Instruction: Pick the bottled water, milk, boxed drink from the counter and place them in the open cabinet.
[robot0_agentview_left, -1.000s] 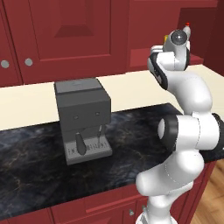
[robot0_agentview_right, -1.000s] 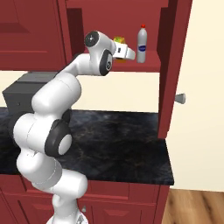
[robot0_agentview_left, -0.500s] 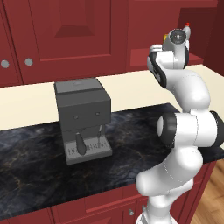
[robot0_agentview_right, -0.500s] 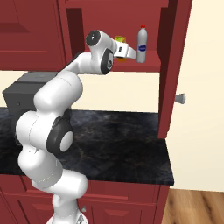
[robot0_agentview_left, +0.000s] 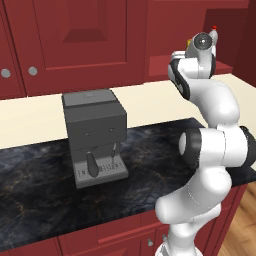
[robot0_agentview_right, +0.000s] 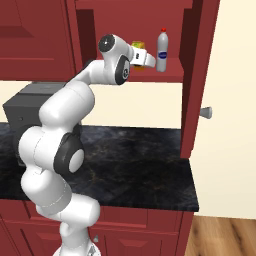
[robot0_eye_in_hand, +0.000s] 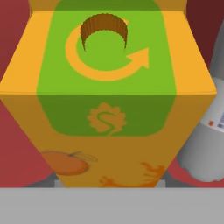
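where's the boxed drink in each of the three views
Left base view: a small orange-yellow sliver of the boxed drink shows just left of the arm's wrist, below the bottled water's red cap.
Right base view: boxed drink peeks out orange-yellow on the open cabinet shelf, left of the bottled water.
Hand view: boxed drink very close, centre.
Shared landmark: the bottled water, right beside it.

The orange-yellow boxed drink with green top runs off the hand view's top edge; the whitish plastic bottled water is cut by the right edge.
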